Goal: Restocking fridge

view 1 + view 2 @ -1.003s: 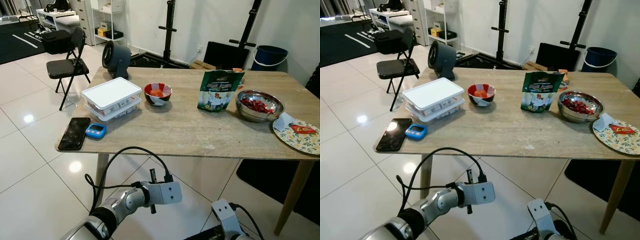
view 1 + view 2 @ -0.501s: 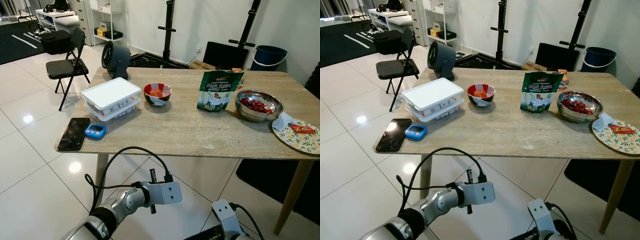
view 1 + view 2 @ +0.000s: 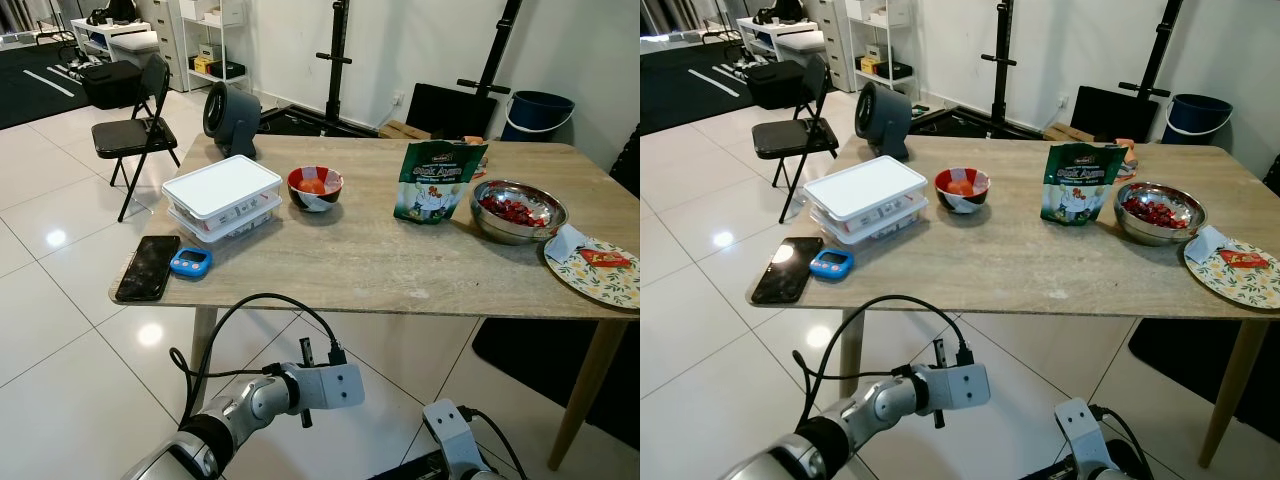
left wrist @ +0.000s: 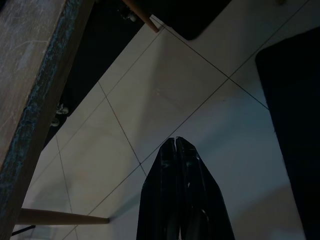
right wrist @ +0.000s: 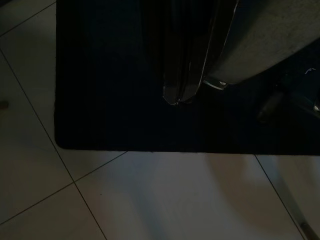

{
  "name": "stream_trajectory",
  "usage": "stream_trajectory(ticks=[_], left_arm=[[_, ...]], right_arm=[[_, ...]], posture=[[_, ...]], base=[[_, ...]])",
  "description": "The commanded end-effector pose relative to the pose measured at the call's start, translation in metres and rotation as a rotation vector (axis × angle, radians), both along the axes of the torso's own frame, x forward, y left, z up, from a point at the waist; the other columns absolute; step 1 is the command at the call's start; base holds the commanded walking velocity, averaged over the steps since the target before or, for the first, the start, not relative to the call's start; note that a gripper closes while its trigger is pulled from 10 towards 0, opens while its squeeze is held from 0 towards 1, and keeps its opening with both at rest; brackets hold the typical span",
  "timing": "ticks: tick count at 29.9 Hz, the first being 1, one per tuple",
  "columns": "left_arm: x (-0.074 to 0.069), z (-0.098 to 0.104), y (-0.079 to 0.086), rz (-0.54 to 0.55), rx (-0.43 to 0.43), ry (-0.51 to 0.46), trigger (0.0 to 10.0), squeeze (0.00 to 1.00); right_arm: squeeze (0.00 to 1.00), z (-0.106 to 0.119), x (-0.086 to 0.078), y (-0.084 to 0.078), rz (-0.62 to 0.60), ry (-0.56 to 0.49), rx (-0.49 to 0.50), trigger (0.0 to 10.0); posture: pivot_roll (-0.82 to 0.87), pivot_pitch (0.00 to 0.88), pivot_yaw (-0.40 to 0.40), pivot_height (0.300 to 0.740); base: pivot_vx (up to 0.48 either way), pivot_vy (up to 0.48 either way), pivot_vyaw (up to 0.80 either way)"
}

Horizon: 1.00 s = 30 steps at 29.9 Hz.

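Two arms hang low under table (image 3: pixel 380 270), idle, nothing held. Left gripper (image 4: pixel 176 145) fingers pressed together, aimed at floor tiles. Right gripper (image 5: pixel 179 97) fingers pressed together too, over dark mat. Food waits on table for fridge: white box (image 3: pixel 222 190) near left edge, small bowl (image 3: pixel 315 187) beside it, green bag (image 3: pixel 437 180) standing upright, metal bowl (image 3: pixel 518 210) of red bits, plate (image 3: pixel 598 270) at right edge. Phone (image 3: pixel 149 266) and blue timer (image 3: pixel 190 262) at corner. Likely robot not started reaching yet.
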<state>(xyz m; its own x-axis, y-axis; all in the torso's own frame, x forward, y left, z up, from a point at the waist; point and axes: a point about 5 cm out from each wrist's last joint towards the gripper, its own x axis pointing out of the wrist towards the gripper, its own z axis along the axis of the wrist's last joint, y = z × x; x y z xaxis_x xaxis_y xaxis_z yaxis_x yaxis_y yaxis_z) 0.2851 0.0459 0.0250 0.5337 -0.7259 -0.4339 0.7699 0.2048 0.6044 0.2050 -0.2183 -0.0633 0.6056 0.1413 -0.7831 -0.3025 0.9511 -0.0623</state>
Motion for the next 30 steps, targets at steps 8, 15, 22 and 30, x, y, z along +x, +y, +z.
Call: stream_trajectory(ticks=[8, 15, 22, 30], left_arm=[[-0.0015, -0.0010, -0.0029, -0.007, -0.008, 0.017, 10.0, 0.00], [-0.0017, -0.0017, -0.0014, -0.006, -0.005, 0.019, 10.0, 0.00], [-0.0015, -0.0011, -0.0015, -0.008, -0.008, 0.017, 10.0, 0.00], [-0.0011, -0.0006, -0.0027, -0.011, -0.008, 0.025, 10.0, 0.00]], right_arm=[[0.00, -0.0019, -0.0041, -0.0011, -0.010, 0.006, 0.000, 10.0], [0.00, -0.0018, -0.0039, -0.0015, -0.017, 0.003, 0.001, 10.0], [0.00, -0.0019, -0.0051, -0.0041, -0.027, 0.005, 0.000, 10.0], [0.00, -0.0033, -0.0077, -0.0037, -0.031, 0.011, 0.004, 10.0]], posture=[[-0.01, 0.006, -0.034, 0.740], [0.00, 0.000, -0.025, 0.740], [0.00, 0.010, -0.022, 0.740], [0.00, 0.021, -0.031, 0.740]], base=[[0.000, 0.000, 0.00], [0.000, 0.000, 0.00], [0.000, 0.000, 0.00], [0.000, 0.000, 0.00]])
